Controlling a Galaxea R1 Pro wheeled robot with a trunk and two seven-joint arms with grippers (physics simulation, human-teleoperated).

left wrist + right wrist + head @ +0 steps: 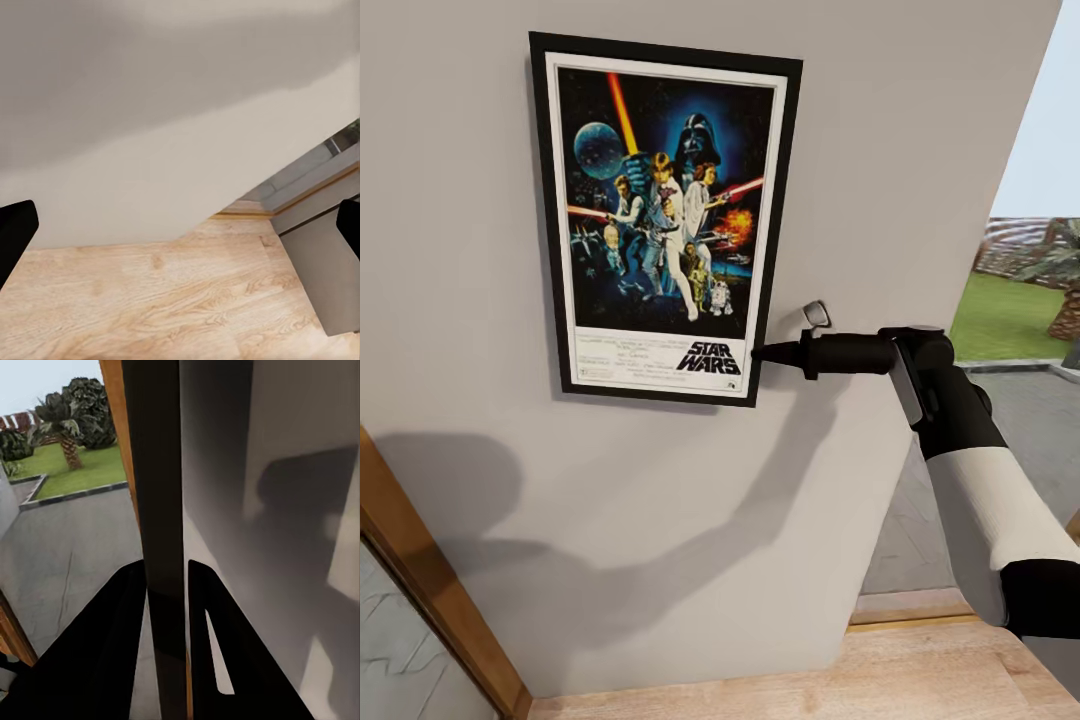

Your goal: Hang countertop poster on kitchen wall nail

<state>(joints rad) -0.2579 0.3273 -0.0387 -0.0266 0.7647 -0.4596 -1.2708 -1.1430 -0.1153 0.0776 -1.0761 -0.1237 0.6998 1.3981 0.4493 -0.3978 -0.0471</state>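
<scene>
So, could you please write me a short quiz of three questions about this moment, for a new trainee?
1. True or false: the right gripper is closed on the lower right edge of the poster.
2. Multiple choice. The poster is now: A) flat on a countertop, B) upright against the grey wall, C) lying on the wooden floor.
3. Open question: what do the fingers of the right gripper hold between them in the right wrist view?

Key
1. True.
2. B.
3. The dark edge of the poster frame, seen side-on beside the wall.
</scene>
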